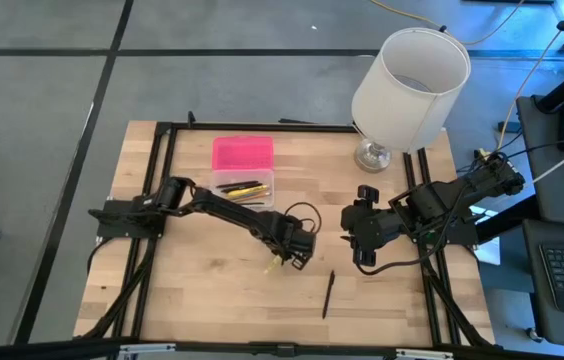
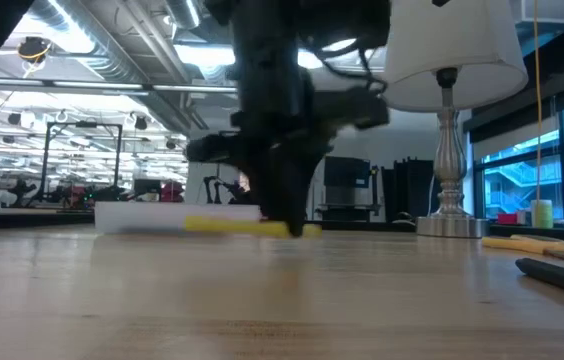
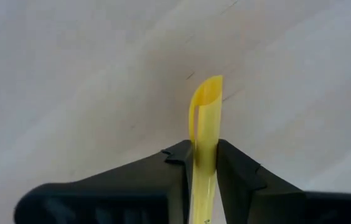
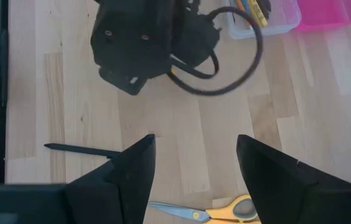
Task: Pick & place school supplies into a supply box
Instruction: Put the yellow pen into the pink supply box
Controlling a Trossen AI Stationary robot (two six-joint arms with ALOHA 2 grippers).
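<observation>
A: Left gripper (image 3: 203,163) down on the worktop (image 1: 212,290), pinching a yellow pen (image 3: 205,118); supply box (image 1: 243,172) behind, black pen (image 1: 329,292) nearby.

B: Right gripper (image 4: 194,163) spread wide; scissors (image 4: 216,210) only in its wrist view and the low view.

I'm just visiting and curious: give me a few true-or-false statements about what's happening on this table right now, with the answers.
1. The left gripper is closed on a yellow pen. True.
2. The supply box has its pink lid shut. False: the lid lies open, and pens show in the clear base.
3. The right gripper holds the scissors. False: its fingers are open and empty; the scissors lie on the table.
4. A black pen lies loose on the table. True.
5. The lamp lies tipped over. False: it stands upright.
</observation>
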